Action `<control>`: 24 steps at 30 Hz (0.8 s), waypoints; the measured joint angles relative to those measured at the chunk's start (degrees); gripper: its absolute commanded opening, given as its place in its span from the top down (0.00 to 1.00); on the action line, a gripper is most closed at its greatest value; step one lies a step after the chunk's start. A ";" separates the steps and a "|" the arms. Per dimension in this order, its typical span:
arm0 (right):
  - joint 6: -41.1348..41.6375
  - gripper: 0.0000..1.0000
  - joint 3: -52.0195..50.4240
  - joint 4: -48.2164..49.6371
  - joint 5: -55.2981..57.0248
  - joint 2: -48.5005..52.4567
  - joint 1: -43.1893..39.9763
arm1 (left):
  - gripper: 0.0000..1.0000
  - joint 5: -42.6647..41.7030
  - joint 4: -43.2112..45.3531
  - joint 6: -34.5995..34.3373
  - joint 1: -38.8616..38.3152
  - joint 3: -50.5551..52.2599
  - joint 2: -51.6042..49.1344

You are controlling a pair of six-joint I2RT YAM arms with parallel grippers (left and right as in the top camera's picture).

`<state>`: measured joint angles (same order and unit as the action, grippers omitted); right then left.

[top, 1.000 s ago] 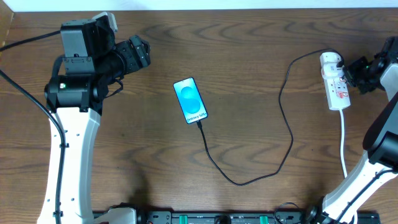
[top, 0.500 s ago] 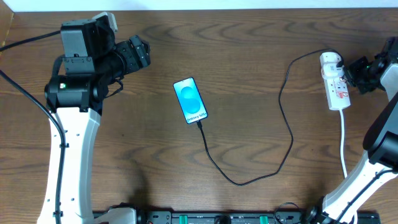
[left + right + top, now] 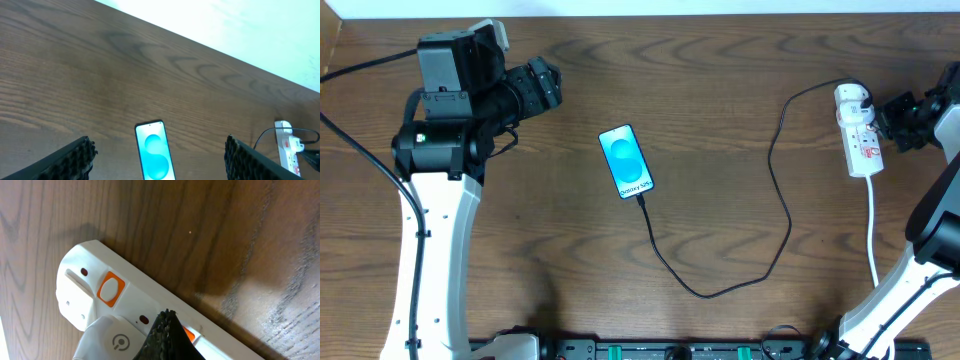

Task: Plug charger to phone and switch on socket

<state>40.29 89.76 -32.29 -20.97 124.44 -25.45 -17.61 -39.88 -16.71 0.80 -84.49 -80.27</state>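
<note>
Unchanged since a second ago, with phone (image 3: 626,161), charger (image 3: 775,240) and socket (image 3: 861,142) lying as before.

Finds the phone face up near the middle of the table (image 3: 720,60), screen lit, well apart from the left gripper (image 3: 544,84), which hangs spread wide and empty, looking across at it. Appears already plugged in: charger tip meeting the phone's lower edge, then looping over the wood to the white plug (image 3: 853,97) seated at the socket's far end. Places the socket at the table's right side, white cord (image 3: 872,225) trailing back toward the robot.

Shows the right gripper (image 3: 167,330) pinched shut on nothing, tip down at the socket just beside the plug, half covering one orange rocker; leaves a second orange switch (image 3: 111,288) clear near the strip's rounded end. Cannot tell whether pressed yet.

Handling, as judged:
- **Socket:** light hard plastic, loose on smooth wood, so likely to skid or pivot under a sideways shove. Best pressed straight down on the rocker, with no grasp needed.
- **Charger:** thin and limp, easily dragged. If regripping, take at the stiff connector, not mid-length.
- **Phone:** slim and slick, apt to slide when tugged by the cable.
</note>
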 measured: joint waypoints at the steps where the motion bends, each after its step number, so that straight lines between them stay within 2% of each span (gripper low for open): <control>1: 0.11 0.99 0.00 0.00 0.00 0.00 0.00 | 0.16 0.00 0.02 0.00 0.02 0.02 0.00; 24: 0.24 0.99 -0.17 0.17 -3.28 0.33 -1.07 | 0.15 0.00 0.00 0.00 0.02 0.00 0.00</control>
<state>40.53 89.58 -32.12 -24.25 124.77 -26.52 -17.61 -39.88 -16.71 0.82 -84.49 -80.27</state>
